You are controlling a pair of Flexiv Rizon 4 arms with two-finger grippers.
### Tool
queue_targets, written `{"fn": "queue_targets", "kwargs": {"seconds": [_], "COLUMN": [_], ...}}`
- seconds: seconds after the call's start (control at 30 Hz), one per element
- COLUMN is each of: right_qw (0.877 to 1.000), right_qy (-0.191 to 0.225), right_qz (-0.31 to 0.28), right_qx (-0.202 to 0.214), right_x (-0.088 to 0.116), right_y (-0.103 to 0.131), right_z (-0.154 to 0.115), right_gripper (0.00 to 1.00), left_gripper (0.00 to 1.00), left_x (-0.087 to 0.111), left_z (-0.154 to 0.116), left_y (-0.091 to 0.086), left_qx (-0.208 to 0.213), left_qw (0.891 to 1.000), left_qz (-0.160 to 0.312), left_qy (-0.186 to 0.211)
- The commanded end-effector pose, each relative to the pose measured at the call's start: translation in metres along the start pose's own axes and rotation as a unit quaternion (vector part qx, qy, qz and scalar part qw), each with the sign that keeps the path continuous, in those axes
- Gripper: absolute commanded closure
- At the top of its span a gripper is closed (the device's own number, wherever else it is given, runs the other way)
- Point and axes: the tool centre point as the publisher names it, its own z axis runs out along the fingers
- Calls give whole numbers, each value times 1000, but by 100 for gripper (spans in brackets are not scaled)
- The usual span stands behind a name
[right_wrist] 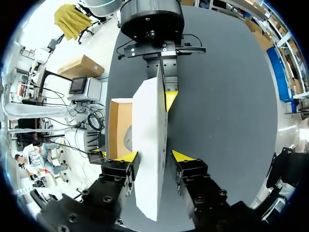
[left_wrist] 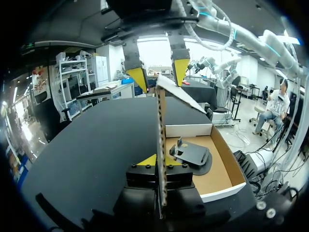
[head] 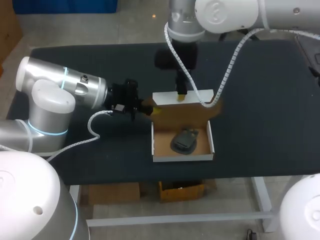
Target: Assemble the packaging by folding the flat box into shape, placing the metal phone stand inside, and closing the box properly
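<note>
The open cardboard box (head: 182, 158) lies at the table's middle, with the dark metal phone stand (head: 185, 141) inside on its floor. Its white lid (head: 167, 96) stands upright along the far wall. My left gripper (head: 150, 110) comes in from the left and is shut on the lid's side edge; in the left wrist view that thin cardboard edge (left_wrist: 161, 145) runs up between its fingers, beside the stand (left_wrist: 192, 155). My right gripper (right_wrist: 154, 156) hangs over the lid (right_wrist: 150, 159), open, one yellow tip on each side of the top edge.
The black table (head: 260, 100) stretches bare to the right and left of the box. My right arm's white coiled cable (head: 225, 75) droops over the box's far right corner. The box's front wall is near the table's front edge.
</note>
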Motion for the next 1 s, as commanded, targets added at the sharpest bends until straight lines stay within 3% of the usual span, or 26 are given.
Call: {"fn": "queue_targets", "kwargs": {"seconds": [0.03,0.3,0.6,0.7,0.8,1.0], "right_qw": [1000,997,987,983,979,979], "right_qy": [-1,-20,-47,-46,-11,-11], "right_qz": [1,27,106,122,112,112], "right_qx": [-28,-69,-112,-129,-168,-168], "right_x": [2,-4,-19,-25,-31,-31], "right_y": [-12,-13,-19,-23,-30,-30], "right_z": [-9,-27,-46,-48,-46,-46], "right_gripper": [0,0,0,0,0,0], "left_gripper": [100,100,100,100,100,100], "left_x": [1,1,1,1,1,1], "left_z": [1,1,1,1,1,1], "left_y": [1,1,1,1,1,1], "left_qx": [1,1,1,1,1,1], "left_qw": [1000,1000,1000,1000,1000,1000], "left_qz": [0,0,0,0,0,0], "left_qy": [-1,-1,-1,-1,-1,-1]}}
